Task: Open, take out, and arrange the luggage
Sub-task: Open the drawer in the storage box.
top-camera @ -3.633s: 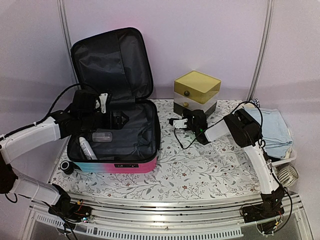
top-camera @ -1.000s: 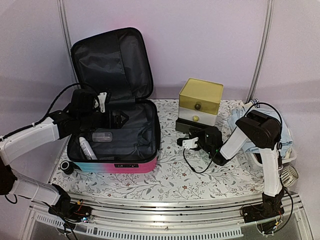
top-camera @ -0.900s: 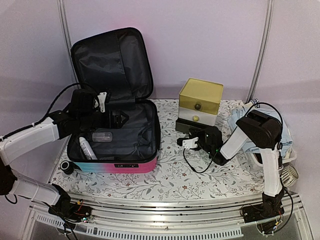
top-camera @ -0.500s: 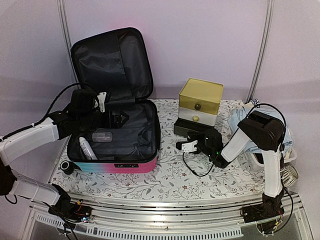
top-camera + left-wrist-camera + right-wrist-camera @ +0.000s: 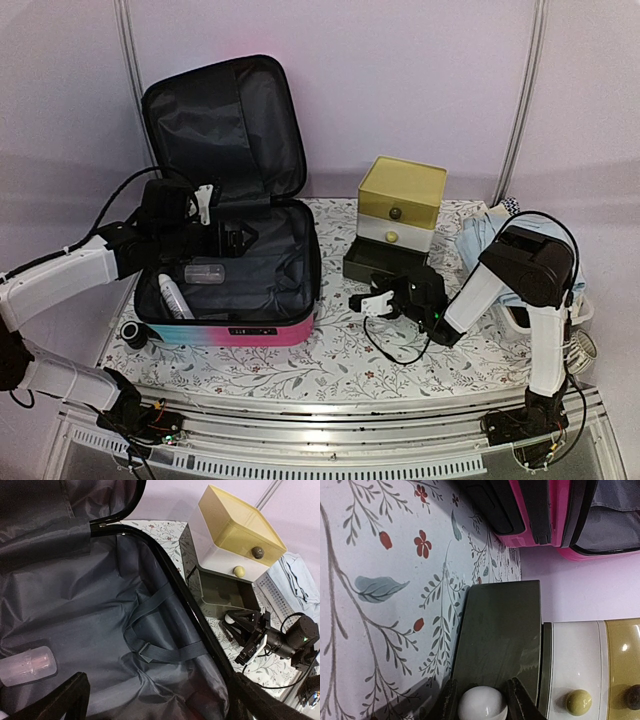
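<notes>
The luggage (image 5: 240,333) lies open at the left with its lid (image 5: 225,125) upright and its black lining (image 5: 100,610) showing. A clear bottle (image 5: 205,272) and a white tube (image 5: 172,297) lie inside. My left gripper (image 5: 240,238) hovers open over the luggage interior (image 5: 160,710), holding nothing. My right gripper (image 5: 480,705) is shut on the white knob (image 5: 481,704) of the dark bottom drawer (image 5: 500,630). That drawer (image 5: 385,262) sticks out of the yellow-topped drawer box (image 5: 402,195), just right of the luggage.
A white mesh basket (image 5: 578,312) with light blue cloth (image 5: 545,250) stands at the right edge, behind my right arm. A black round piece (image 5: 132,333) sits by the luggage's left front corner. The floral tablecloth (image 5: 330,360) covers the table.
My right gripper has drawn back toward the near edge with the knob, sliding the dark drawer further out of the box. The left arm has not moved.
</notes>
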